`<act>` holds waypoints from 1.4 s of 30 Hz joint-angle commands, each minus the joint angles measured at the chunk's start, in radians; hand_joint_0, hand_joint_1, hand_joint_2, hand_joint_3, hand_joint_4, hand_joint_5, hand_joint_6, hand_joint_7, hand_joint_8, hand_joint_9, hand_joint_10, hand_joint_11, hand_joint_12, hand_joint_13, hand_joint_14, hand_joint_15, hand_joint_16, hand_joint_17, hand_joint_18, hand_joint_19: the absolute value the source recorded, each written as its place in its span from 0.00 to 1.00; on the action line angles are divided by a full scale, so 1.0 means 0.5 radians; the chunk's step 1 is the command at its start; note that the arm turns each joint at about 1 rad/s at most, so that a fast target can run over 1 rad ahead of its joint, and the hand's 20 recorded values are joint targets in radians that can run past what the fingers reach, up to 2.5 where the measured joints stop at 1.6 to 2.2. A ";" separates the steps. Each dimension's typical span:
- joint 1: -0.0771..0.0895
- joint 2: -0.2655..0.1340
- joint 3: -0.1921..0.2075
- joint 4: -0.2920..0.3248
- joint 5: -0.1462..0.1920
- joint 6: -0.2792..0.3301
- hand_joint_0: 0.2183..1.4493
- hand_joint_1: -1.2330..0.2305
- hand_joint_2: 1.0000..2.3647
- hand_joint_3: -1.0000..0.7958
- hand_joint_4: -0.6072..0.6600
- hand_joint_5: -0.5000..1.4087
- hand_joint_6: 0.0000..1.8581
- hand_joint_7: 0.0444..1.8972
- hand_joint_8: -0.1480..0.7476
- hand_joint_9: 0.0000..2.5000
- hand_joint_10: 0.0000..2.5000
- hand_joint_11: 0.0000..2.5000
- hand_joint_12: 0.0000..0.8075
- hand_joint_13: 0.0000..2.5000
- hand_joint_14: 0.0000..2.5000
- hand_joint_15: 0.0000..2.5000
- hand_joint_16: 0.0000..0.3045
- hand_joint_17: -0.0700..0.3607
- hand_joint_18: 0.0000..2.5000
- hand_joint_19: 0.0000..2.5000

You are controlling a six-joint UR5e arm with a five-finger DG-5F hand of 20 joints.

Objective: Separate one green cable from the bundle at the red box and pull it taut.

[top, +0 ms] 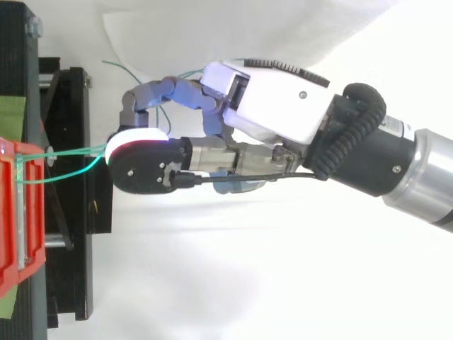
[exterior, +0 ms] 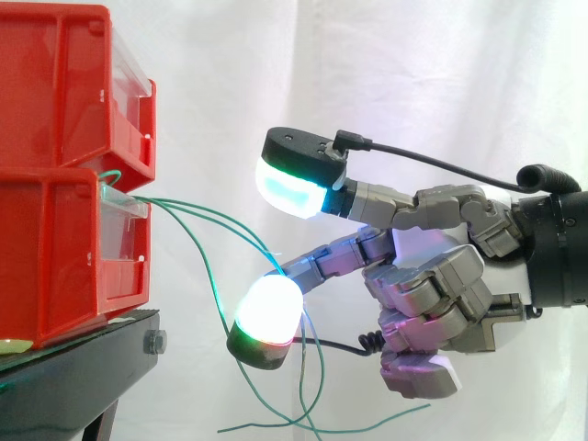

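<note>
Side view chops the red bins (exterior: 55, 175) off at the left edge. The green cables (exterior: 207, 216) duck behind the hand (exterior: 427, 276) there, so can't tell if any is actually held. One strand runs off the bottom edge. From above, the arm (top: 417, 177) is cut off at the right.

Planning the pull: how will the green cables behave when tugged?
Probably floppy: the green cables sag in loose curves from the red box and dangle below the hand. Likely very light, being so thin. They may tangle, since several cross.
</note>
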 commanded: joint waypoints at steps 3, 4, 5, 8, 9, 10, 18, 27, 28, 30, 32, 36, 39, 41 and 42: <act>-0.001 0.000 -0.002 0.160 -0.008 -0.363 0.16 0.62 0.00 0.28 0.62 0.29 0.36 0.60 0.53 0.92 0.01 0.85 0.58 0.73 0.37 0.58 0.28 0.61 0.69 0.39; 0.002 0.000 -0.002 0.203 -0.005 -0.425 0.16 0.62 0.00 0.28 0.62 0.29 0.36 0.60 0.54 0.92 0.01 0.84 0.57 0.73 0.37 0.59 0.28 0.61 0.68 0.39; 0.002 0.000 -0.002 0.215 -0.002 -0.449 0.16 0.62 0.00 0.28 0.62 0.29 0.36 0.60 0.54 0.92 0.01 0.84 0.56 0.73 0.37 0.59 0.28 0.61 0.68 0.39; 0.002 0.000 -0.002 0.255 0.004 -0.517 0.16 0.61 0.00 0.28 0.62 0.29 0.36 0.60 0.54 0.92 0.01 0.84 0.58 0.73 0.37 0.58 0.28 0.61 0.68 0.39; 0.002 0.000 -0.002 0.255 0.004 -0.517 0.16 0.61 0.00 0.28 0.62 0.29 0.36 0.60 0.53 0.92 0.01 0.84 0.56 0.72 0.37 0.58 0.28 0.60 0.68 0.39; 0.002 0.000 0.001 0.264 0.007 -0.532 0.16 0.61 0.00 0.28 0.62 0.29 0.36 0.60 0.53 0.92 0.01 0.84 0.56 0.72 0.37 0.58 0.28 0.60 0.68 0.39; 0.045 0.000 0.001 0.283 0.117 -0.578 0.16 0.60 0.00 0.28 0.62 0.29 0.36 0.60 0.53 0.91 0.01 0.84 0.57 0.72 0.37 0.58 0.28 0.61 0.68 0.39; 0.112 -0.006 -0.005 0.412 0.323 -0.538 0.17 0.60 0.00 0.28 0.62 0.29 0.36 0.60 0.53 0.91 0.01 0.84 0.56 0.72 0.37 0.58 0.28 0.60 0.68 0.39; 0.122 -0.015 -0.005 0.421 0.348 -0.501 0.17 0.60 0.00 0.28 0.62 0.29 0.36 0.60 0.54 0.91 0.01 0.84 0.57 0.72 0.37 0.58 0.28 0.60 0.68 0.39; 0.128 -0.018 -0.005 0.421 0.354 -0.480 0.17 0.60 0.00 0.28 0.62 0.29 0.36 0.60 0.53 0.91 0.01 0.84 0.57 0.72 0.37 0.58 0.28 0.60 0.68 0.39; 0.137 -0.018 -0.008 0.421 0.366 -0.437 0.17 0.60 0.00 0.28 0.62 0.29 0.36 0.59 0.54 0.91 0.01 0.84 0.57 0.72 0.37 0.58 0.28 0.60 0.68 0.39; 0.152 -0.055 -0.020 0.427 0.387 -0.329 0.17 0.60 0.00 0.28 0.63 0.29 0.36 0.60 0.54 0.91 0.01 0.84 0.56 0.72 0.37 0.58 0.28 0.60 0.67 0.39; 0.158 -0.055 -0.045 0.424 0.397 -0.283 0.17 0.60 0.00 0.28 0.63 0.29 0.36 0.59 0.53 0.91 0.01 0.84 0.57 0.72 0.37 0.58 0.28 0.60 0.67 0.39; 0.158 -0.055 -0.051 0.421 0.412 -0.256 0.17 0.59 0.00 0.28 0.63 0.29 0.36 0.59 0.54 0.91 0.01 0.84 0.57 0.72 0.37 0.58 0.27 0.60 0.67 0.39; 0.165 -0.058 -0.060 0.421 0.440 -0.219 0.17 0.59 0.00 0.28 0.63 0.29 0.36 0.59 0.53 0.91 0.01 0.84 0.56 0.72 0.37 0.58 0.27 0.60 0.67 0.39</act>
